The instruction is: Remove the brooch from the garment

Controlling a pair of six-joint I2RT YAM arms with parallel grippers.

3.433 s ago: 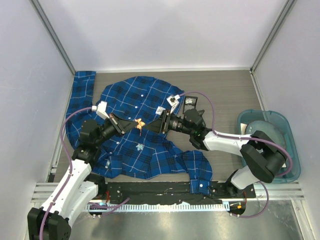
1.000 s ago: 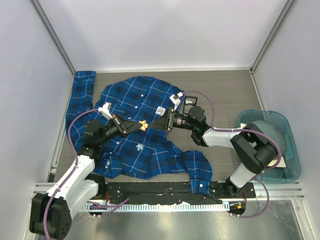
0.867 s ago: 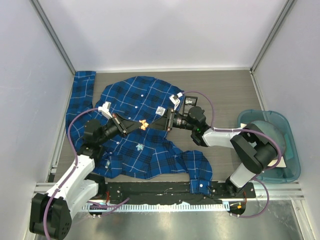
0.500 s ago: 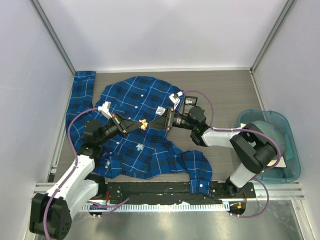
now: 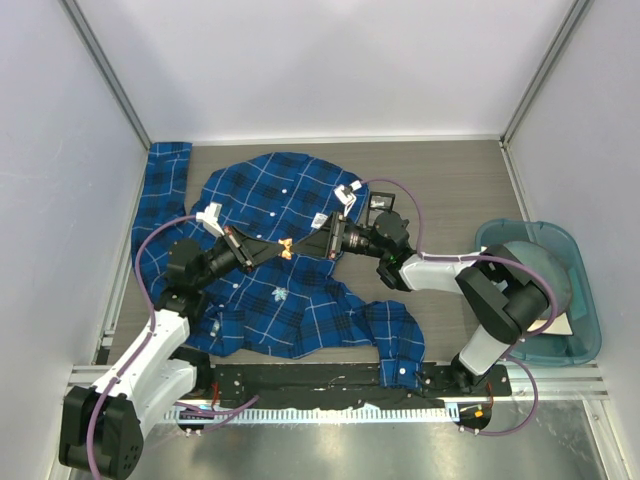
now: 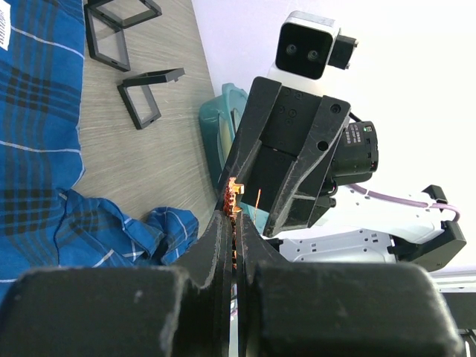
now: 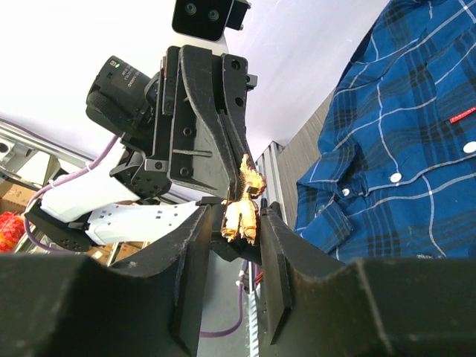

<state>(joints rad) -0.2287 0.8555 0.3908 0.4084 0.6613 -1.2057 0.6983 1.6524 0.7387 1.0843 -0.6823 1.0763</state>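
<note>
The garment (image 5: 270, 195), a blue and navy plaid shirt, lies spread on the table, and shows in the wrist views too (image 6: 37, 111) (image 7: 401, 149). A small orange brooch (image 5: 285, 247) is held off the cloth, above the shirt's middle. My left gripper (image 5: 279, 250) is shut on the brooch (image 6: 233, 195), which sticks out beyond its fingertips (image 6: 223, 223). My right gripper (image 5: 299, 247) faces it from the right. Its jaws stand on either side of the brooch (image 7: 242, 208), with a narrow gap showing on the left side.
A teal bin (image 5: 590, 300) stands at the right edge. Two small black frames (image 5: 385, 203) (image 6: 149, 93) rest on the table behind the right arm. A small pale-blue ornament (image 5: 279, 293) sits on the lower shirt. Walls enclose the left, back and right.
My right gripper has edged left towards the brooch and its jaws have narrowed around it. The left gripper has held still, shut on the brooch.
</note>
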